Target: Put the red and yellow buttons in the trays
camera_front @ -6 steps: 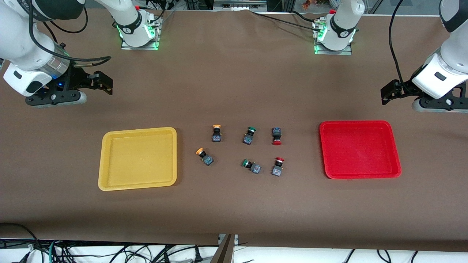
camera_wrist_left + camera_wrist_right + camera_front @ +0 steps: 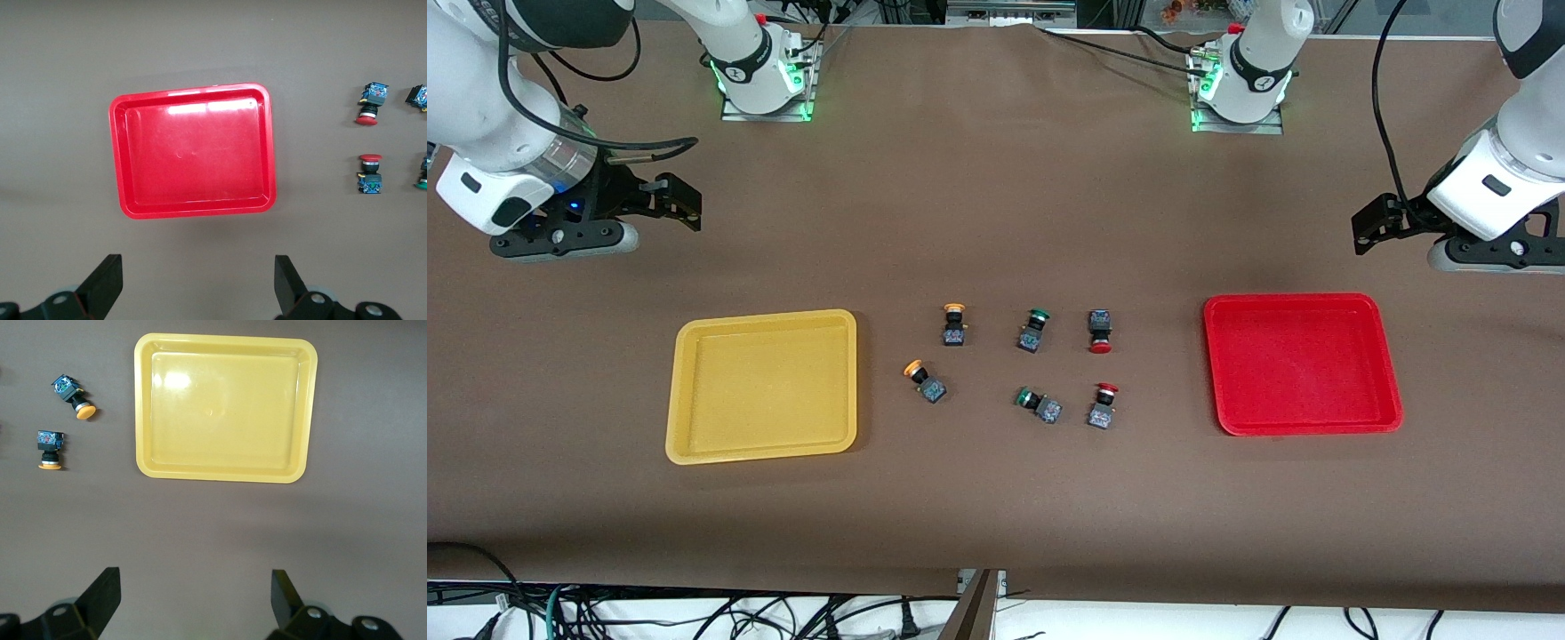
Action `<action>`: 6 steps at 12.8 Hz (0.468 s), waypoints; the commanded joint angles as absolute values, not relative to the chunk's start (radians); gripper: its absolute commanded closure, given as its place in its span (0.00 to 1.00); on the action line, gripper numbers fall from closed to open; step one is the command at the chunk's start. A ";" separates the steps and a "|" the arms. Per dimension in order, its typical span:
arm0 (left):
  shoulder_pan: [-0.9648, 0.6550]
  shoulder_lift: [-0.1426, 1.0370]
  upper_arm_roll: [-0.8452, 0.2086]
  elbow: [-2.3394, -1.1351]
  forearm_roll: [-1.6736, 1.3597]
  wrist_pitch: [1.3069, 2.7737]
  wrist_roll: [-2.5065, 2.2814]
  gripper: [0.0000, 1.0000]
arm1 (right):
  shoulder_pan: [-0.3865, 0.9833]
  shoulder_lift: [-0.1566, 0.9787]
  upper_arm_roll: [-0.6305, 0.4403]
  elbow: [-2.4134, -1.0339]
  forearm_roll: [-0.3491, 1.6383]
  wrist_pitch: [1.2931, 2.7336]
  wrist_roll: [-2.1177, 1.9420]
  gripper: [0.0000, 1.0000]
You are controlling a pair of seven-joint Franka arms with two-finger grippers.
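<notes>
Buttons [image 2: 953, 324] lie on sides btwn trays [image 2: 762, 384], caps pointing variously.

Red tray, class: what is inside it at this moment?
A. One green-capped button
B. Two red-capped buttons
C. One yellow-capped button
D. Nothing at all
D. The red tray has a bare floor in the front and left wrist views; both red-capped buttons lie on the table between the two trays.
</notes>
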State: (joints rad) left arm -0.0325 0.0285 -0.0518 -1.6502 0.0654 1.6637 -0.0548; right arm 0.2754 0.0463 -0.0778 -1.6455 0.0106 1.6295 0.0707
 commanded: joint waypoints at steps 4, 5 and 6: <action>-0.041 0.038 -0.071 -1.618 0.051 1.638 -0.058 0.00 | 0.272 0.055 -0.071 -1.621 -0.002 1.620 0.058 0.00; -0.041 0.038 -0.071 -1.618 0.051 1.637 -0.058 0.00 | 0.272 0.055 -0.071 -1.621 0.000 1.620 0.058 0.00; -0.041 0.038 -0.071 -1.620 0.051 1.635 -0.058 0.00 | 0.272 0.055 -0.071 -1.623 0.000 1.620 0.060 0.00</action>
